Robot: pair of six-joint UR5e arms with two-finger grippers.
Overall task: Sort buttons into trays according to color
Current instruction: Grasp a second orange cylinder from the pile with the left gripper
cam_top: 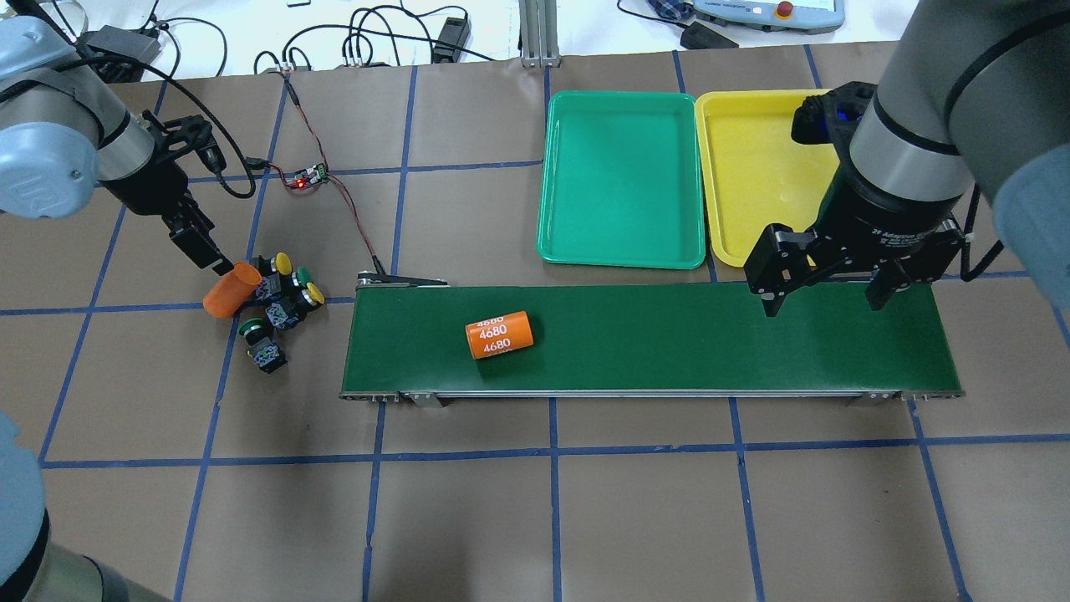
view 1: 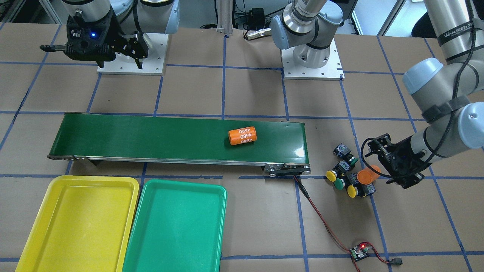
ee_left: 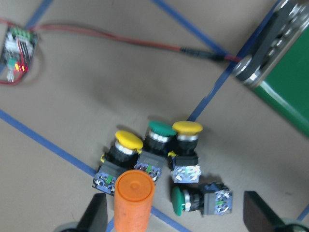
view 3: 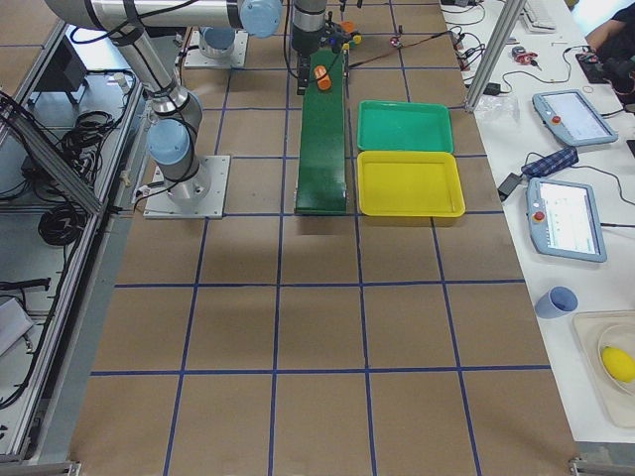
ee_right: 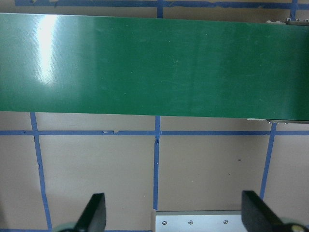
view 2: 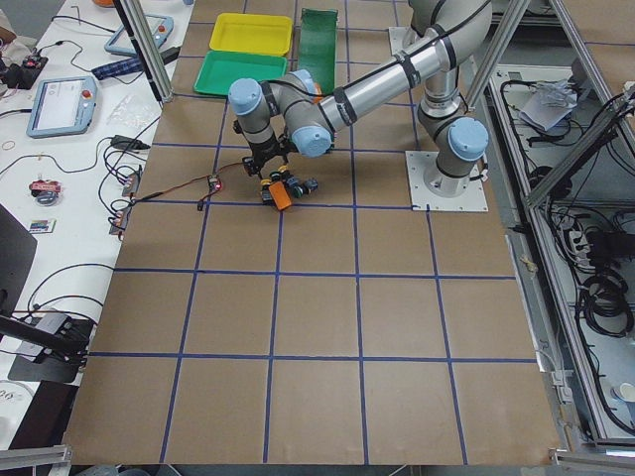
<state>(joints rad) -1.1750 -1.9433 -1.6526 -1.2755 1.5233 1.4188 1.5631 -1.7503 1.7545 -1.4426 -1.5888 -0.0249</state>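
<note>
Orange plastic cylinder (ee_left: 133, 195) rests against the yellow and green push-buttons (ee_left: 161, 131), below the wide-spread left gripper (ee_left: 176, 220). Right gripper (cam_top: 823, 301) hangs open over green belt (cam_top: 669, 334).

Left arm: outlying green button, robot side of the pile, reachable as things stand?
Probably yes. The left pincer hangs open above the buttons, and that green button lies at their edge with nothing on top. The orange cylinder lies close beside, so it may get nudged.

yellow tray (cam_top: 752, 167) partly behind right arm (cam_top: 911, 159); orange cylinder (ee_left: 133, 203) cropped below
</note>
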